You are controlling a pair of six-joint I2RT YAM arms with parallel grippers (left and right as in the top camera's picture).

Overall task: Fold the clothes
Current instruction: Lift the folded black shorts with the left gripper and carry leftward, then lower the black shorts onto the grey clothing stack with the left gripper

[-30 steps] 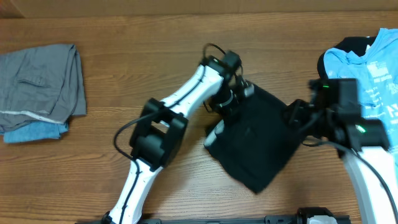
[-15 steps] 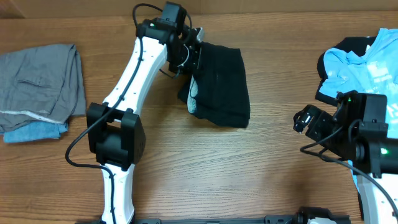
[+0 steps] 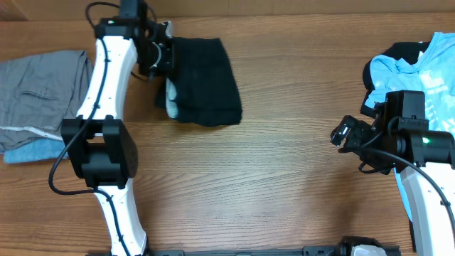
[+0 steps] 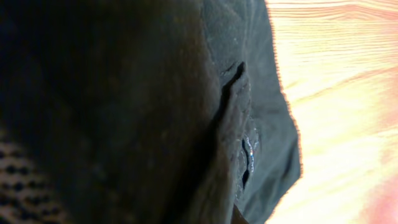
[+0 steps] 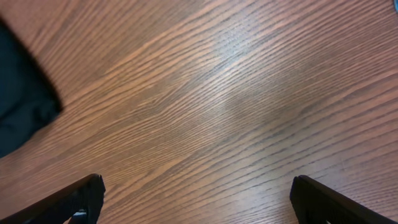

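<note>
Wood-grain table (image 3: 284, 185) shows under the right gripper (image 3: 340, 135), which hovers at the near right with its fingers spread wide and nothing between them. Farther back, a light blue T-shirt (image 3: 430, 71) sits on a black piece (image 3: 375, 67) at the right edge, and a grey garment (image 3: 46, 92) lies atop a blue piece (image 3: 43, 151) at the left edge. Farthest, the black shorts (image 3: 206, 82) are held folded above the far left-centre of the table. Their long axis runs near to far, leaning slightly right at the near end, and the pale waistband (image 3: 170, 96) faces left, with the left gripper (image 3: 161, 55) clamped on their far left corner.
</note>
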